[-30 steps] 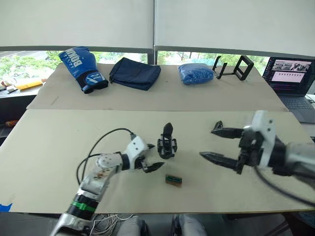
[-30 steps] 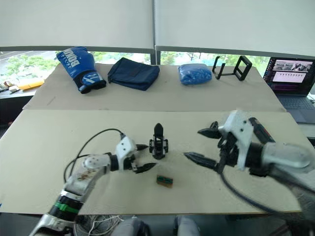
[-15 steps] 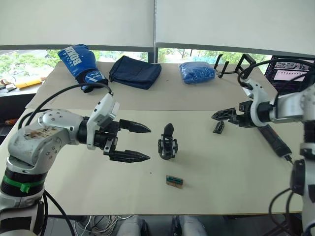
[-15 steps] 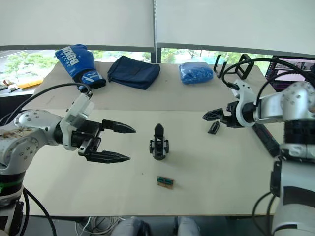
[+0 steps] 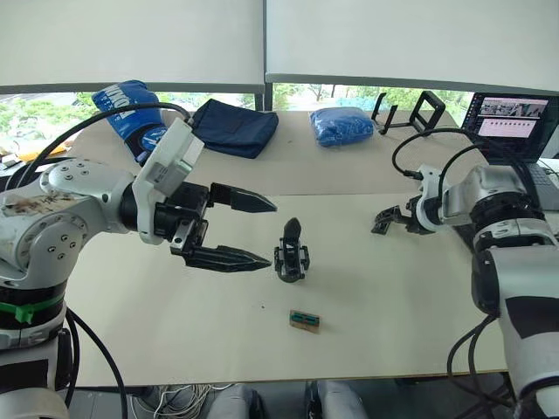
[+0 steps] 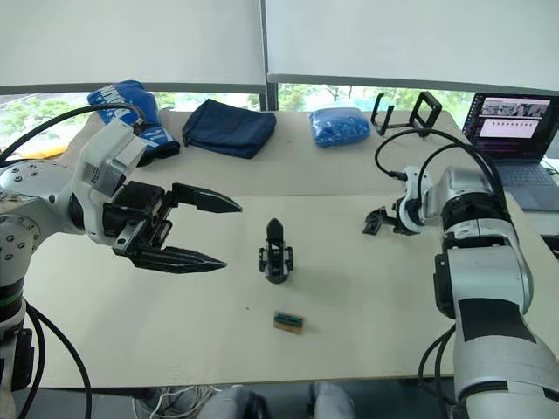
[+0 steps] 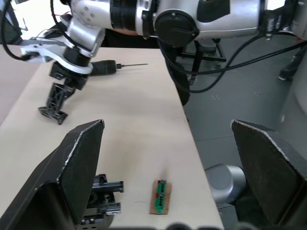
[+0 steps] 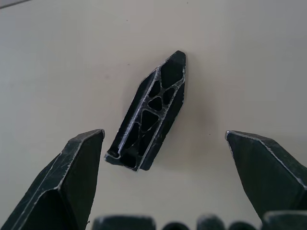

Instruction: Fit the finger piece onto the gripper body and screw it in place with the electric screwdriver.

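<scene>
Black and hollow, with thin ribs forming triangle cells inside, the finger piece (image 8: 149,118) lies flat on the pale matte bench (image 5: 393,297), between the spread fingers of the right gripper (image 8: 165,179), which is released and touches nothing. The gripper body (image 5: 291,251) stands upright near the bench middle, its pointed finger up. The left gripper (image 5: 249,231) hovers beside it, also released, its two tapered fingers wide apart. The electric screwdriver (image 7: 108,67), a thick black cylinder with thin metal bit, lies near the right arm. A small green-and-tan block (image 5: 305,319) lies closer to the front edge.
</scene>
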`<state>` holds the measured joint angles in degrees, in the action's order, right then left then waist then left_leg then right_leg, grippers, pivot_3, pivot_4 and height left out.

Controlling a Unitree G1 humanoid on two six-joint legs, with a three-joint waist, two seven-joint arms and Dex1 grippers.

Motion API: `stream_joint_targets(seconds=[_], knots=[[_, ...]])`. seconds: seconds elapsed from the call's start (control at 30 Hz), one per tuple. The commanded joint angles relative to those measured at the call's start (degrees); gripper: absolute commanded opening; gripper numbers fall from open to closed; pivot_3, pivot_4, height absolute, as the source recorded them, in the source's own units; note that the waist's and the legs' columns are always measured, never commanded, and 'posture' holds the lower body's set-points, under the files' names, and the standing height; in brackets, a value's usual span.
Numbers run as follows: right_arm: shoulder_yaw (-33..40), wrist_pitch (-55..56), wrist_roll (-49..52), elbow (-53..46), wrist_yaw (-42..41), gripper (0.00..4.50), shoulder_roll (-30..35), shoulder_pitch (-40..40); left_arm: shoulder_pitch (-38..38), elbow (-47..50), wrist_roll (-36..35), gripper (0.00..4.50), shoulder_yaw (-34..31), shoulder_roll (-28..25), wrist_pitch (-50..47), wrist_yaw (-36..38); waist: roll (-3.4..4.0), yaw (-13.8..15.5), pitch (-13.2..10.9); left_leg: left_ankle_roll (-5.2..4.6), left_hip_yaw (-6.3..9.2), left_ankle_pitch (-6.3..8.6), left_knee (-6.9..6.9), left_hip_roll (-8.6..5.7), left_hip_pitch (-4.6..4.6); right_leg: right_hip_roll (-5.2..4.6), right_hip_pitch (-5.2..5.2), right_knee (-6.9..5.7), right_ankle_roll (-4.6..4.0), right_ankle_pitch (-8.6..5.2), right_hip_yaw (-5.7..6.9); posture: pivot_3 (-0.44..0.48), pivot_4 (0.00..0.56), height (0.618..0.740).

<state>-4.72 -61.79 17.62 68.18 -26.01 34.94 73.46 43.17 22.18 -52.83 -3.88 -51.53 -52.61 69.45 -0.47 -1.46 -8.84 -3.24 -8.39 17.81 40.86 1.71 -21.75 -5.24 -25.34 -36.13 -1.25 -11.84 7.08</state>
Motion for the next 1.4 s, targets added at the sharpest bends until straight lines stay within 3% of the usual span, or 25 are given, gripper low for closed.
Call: stream_joint_targets(seconds=[0.03, 0.13, 0.3, 0.37, 0.4, 0.57, 0.7, 0.8, 0.87, 0.97, 1.07, 1.1, 1.3, 1.4], knots=[[1.23, 4.20, -3.14, 1.77, -2.12, 4.50, -0.88, 2.17, 1.41, -0.24, 0.71, 4.46, -1.11, -0.15, 1.60, -1.07, 0.00, -0.26, 0.00, 0.01, 0.00, -0.01, -0.01, 0.01, 0.01, 0.01, 0.00, -0.01, 0.00, 0.00, -0.01, 0.000, 0.150, 0.740], [2.53, 6.70, -4.77, 3.26, -2.65, 3.66, -2.06, 1.94, 1.47, -0.14, 0.62, 4.50, -1.35, -0.02, 1.49, -1.94, 0.00, -0.76, 0.00, 0.02, 0.00, -0.01, -0.01, 0.02, 0.04, 0.01, 0.02, -0.03, 0.00, 0.00, -0.02, 0.000, 0.150, 0.740], [2.49, 8.74, -7.91, 4.32, -6.66, 1.88, -3.08, 2.21, 1.06, -0.05, 0.62, 4.50, -1.35, -0.02, 1.58, -2.72, 0.01, -1.00, 0.00, 0.05, 0.02, -0.03, -0.02, 0.03, 0.11, 0.01, 0.06, -0.04, 0.00, 0.00, -0.06, 0.000, 0.150, 0.740], [-1.18, 9.86, -11.28, 3.78, -13.25, 1.26, -2.76, 2.14, 1.09, -0.10, 0.58, 4.50, -1.29, -0.02, 1.59, -2.82, 0.01, -1.00, 0.00, 0.06, 0.02, -0.03, -0.03, 0.04, 0.12, 0.02, 0.06, -0.05, 0.00, 0.00, -0.07, 0.000, 0.150, 0.740], [-2.86, 10.55, -12.85, 3.50, -16.39, 1.24, -2.60, 2.06, 1.12, -0.10, 0.54, 4.50, -1.27, -0.01, 1.56, -2.86, 0.01, -1.00, -0.01, 0.06, 0.02, -0.03, -0.03, 0.04, 0.12, 0.02, 0.06, -0.05, -0.01, 0.00, -0.08, 0.000, 0.150, 0.740], [-17.30, 15.80, -21.74, -5.85, -44.96, 1.24, 3.87, 0.66, -0.27, 1.17, 0.99, 4.50, -0.12, -0.22, 2.19, -1.61, 0.23, -0.74, -0.14, 0.06, 0.03, -0.03, -0.02, 0.00, 0.09, 0.03, 0.05, -0.03, 0.00, 0.00, -0.11, 0.000, 0.150, 0.740], [-22.22, 12.94, -20.38, -32.93, -60.47, 1.24, 16.98, -9.90, -3.04, 2.46, 3.06, 4.50, 1.58, -0.78, 5.64, 1.58, 0.35, 0.20, -0.20, 0.05, 0.09, -0.03, -0.01, -0.02, -0.03, 0.02, 0.01, -0.03, 0.00, 0.00, -0.10, 0.000, 0.150, 0.740], [-18.56, 12.68, -17.39, -56.77, -61.41, 1.24, 29.37, -27.26, -3.01, 1.85, 6.08, 4.50, 4.41, 0.54, 9.87, 3.87, 0.35, 1.58, -0.19, 0.07, 0.32, -0.02, 0.03, 0.01, -0.12, 0.04, 0.05, 0.04, 0.15, -0.11, -0.08, 0.000, 0.150, 0.740], [-14.83, 14.92, -15.60, -65.93, -59.78, 1.24, 34.19, -37.51, -2.31, 1.48, 6.33, 4.50, 5.51, 1.65, 10.49, 4.50, 0.33, 1.95, -0.19, 0.07, 0.32, -0.02, 0.08, 0.02, -0.16, 0.07, 0.06, 0.01, 0.23, -0.21, -0.09, 0.000, 0.150, 0.740], [-10.89, 17.04, -15.39, -70.19, -54.62, 1.24, 35.03, -45.53, -1.76, 1.40, 6.54, 4.50, 6.22, 2.05, 10.81, 5.67, 0.33, 1.24, -0.20, 0.07, 0.17, -0.02, 0.14, -0.01, -0.04, 0.07, 0.07, -0.08, 0.26, -0.22, -0.13, 0.000, 0.150, 0.740], [-8.92, 15.93, -14.64, -71.52, -52.13, 1.24, 34.31, -48.55, -1.48, 1.04, 6.99, 4.50, 6.71, 2.30, 11.24, 6.21, 0.32, 0.56, -0.20, 0.08, 0.01, -0.06, 0.13, 0.05, 0.31, 0.08, 0.26, -0.10, 0.55, -0.38, -0.38, 0.000, 0.150, 0.740], [-8.53, 14.99, -14.35, -71.70, -51.73, 2.29, 34.13, -48.89, -1.35, 0.97, 7.11, 4.50, 6.86, 2.39, 11.34, 6.36, 0.32, 0.56, -0.20, 0.09, -0.03, -0.06, 0.11, 0.10, 0.42, 0.08, 0.31, -0.11, 0.56, -0.39, -0.46, 0.000, 0.150, 0.740], [-9.06, 6.77, -11.40, -75.21, -52.31, 4.37, 35.81, -49.48, -1.36, 1.28, 7.90, 4.50, 7.62, 2.86, 12.49, 7.88, 0.32, 0.84, -0.20, 0.09, -0.06, -0.08, 0.09, 0.10, 0.44, 0.18, 0.25, -0.20, 0.50, -0.39, -0.98, 0.000, 0.150, 0.740], [-10.20, 3.68, -10.77, -75.43, -52.84, 4.47, 37.11, -48.69, -1.26, 1.46, 8.31, 4.50, 7.76, 3.11, 12.71, 7.97, 0.32, 0.97, -0.20, 0.07, -0.07, -0.07, 0.09, 0.09, 0.38, 0.18, 0.21, -0.17, 0.35, -0.30, -0.98, 0.000, 0.150, 0.740]])
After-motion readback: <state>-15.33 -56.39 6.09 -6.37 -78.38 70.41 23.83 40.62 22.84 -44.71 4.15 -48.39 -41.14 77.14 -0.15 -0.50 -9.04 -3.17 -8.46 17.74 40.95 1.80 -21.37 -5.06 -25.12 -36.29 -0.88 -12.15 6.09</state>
